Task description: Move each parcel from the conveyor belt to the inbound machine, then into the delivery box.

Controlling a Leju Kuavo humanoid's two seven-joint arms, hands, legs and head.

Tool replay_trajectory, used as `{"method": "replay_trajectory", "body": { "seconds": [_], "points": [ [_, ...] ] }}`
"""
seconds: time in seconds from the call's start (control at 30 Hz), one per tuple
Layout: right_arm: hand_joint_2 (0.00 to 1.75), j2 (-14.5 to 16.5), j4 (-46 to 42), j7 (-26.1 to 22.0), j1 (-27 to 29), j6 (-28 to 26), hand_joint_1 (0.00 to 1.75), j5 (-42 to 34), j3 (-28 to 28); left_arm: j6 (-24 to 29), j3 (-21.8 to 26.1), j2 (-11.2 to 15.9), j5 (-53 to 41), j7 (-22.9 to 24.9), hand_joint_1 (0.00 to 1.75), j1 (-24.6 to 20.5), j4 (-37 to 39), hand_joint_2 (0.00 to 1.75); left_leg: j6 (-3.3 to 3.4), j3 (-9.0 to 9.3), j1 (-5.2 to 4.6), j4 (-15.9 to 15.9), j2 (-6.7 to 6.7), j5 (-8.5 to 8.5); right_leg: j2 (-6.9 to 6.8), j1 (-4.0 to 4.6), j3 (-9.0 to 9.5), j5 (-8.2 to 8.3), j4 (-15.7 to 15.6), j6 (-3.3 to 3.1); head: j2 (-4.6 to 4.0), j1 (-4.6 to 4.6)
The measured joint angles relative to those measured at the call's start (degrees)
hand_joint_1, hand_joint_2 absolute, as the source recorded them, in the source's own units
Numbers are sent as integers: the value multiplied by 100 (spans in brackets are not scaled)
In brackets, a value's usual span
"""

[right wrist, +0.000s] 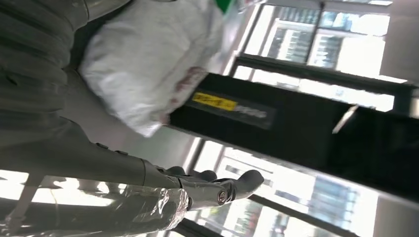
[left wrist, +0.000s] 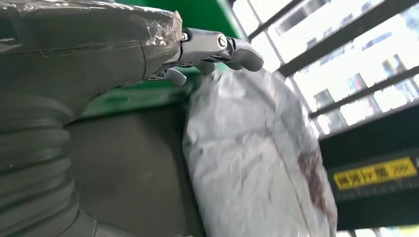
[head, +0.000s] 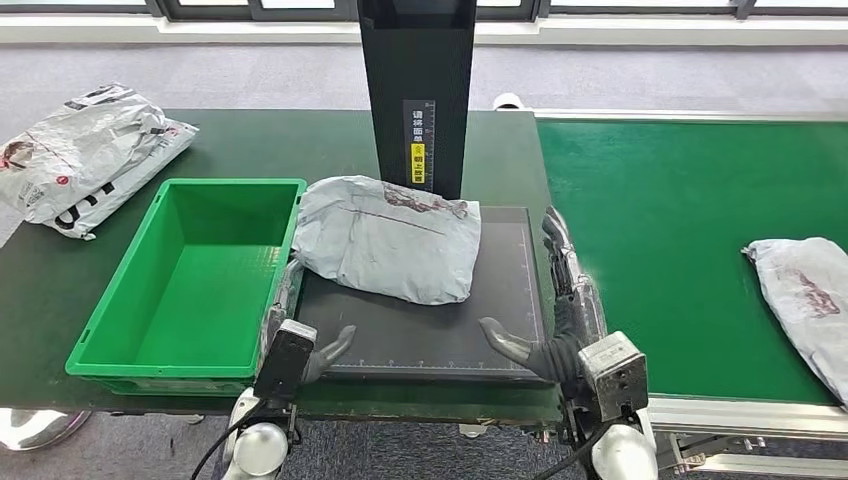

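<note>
Currently the grey parcel (head: pixel 388 238) is lying at frame centre on the inbound machine (head: pixel 430 335), flanked by the released left hand (head: pixel 300 330) and right hand (head: pixel 565 300); if squeezed unevenly, it is probably being snagged on the green delivery box (head: pixel 120 340) rim.

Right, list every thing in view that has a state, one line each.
Grey plastic parcel on the black scanner plate: lying flat, unheld.
Green plastic delivery box: empty.
Grey parcel on the green conveyor belt: waiting.
Grey parcels on the dark table: piled.
Left hand: open.
Right hand: open.
</note>
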Motion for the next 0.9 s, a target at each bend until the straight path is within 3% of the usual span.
{"method": "replay_trajectory", "body": {
  "seconds": [0.13, 0.33, 0.5, 0.73, 0.9],
  "points": [
    [175, 81, 546, -74, 52, 80, 0, -134, -207, 842, 3, -20, -938, 136, 0, -420, 207, 175, 0, 0, 0, 1, 0, 11, 0, 0, -1, 10, 0, -1, 0, 0],
    [175, 133, 870, -84, -80, 83, 0, -238, -236, 1673, -98, -139, -3456, 1054, 0, -1417, 760, 175, 1, -1, 0, 1, -1, 17, -1, -1, 4, 19, 1, 1, 0, 0],
    [175, 153, 1206, -158, -239, 132, 0, -323, -236, 1684, -239, -173, -4636, 1611, 0, -2097, 1386, 175, 3, -1, -1, 2, -1, 19, 0, -1, 3, 20, 1, 1, 0, 0],
    [175, 156, 1459, -173, -379, 146, 0, -352, -236, 1654, -315, -176, -4899, 1748, 0, -2507, 1901, 175, 3, -1, 0, 1, 0, 20, 2, -1, 1, 20, 1, 0, 0, 0],
    [175, 156, 1709, -268, -549, 315, 0, -404, -215, 1154, -415, -168, -5595, 2074, 0, -2975, 2600, 175, 4, -3, 0, 1, -2, 22, -1, -1, 2, 21, 1, 1, 0, 0]
  ]
}}
